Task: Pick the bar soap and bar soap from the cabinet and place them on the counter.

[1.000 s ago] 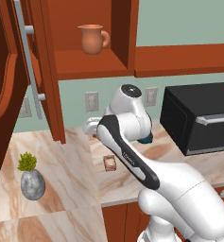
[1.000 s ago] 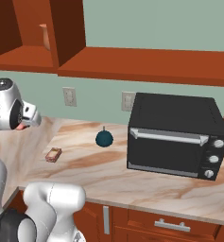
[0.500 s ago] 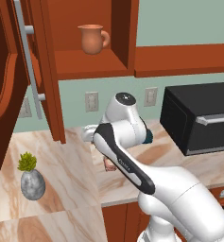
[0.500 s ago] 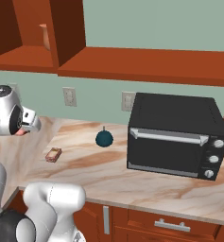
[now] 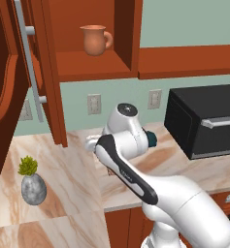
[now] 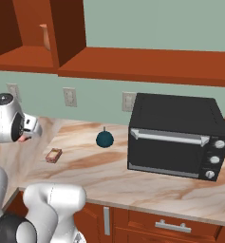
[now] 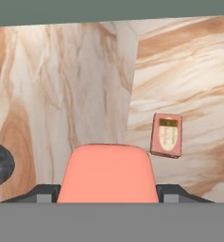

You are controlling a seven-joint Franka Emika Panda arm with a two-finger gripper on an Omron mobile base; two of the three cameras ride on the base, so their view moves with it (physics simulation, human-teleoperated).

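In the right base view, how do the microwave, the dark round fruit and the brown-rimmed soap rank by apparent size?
1. Microwave, clearly largest.
2. Dark round fruit.
3. Brown-rimmed soap, slightly smaller than the fruit; it lies flat and somewhat nearer the camera, so this last pair is unsure.

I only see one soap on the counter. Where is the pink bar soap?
The pink bar soap is held in the gripper above the counter, left of the brown-rimmed bar soap.

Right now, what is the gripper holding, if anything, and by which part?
The gripper holds the salmon-pink bar soap, one fingertip on each of its two opposite sides, above the counter.
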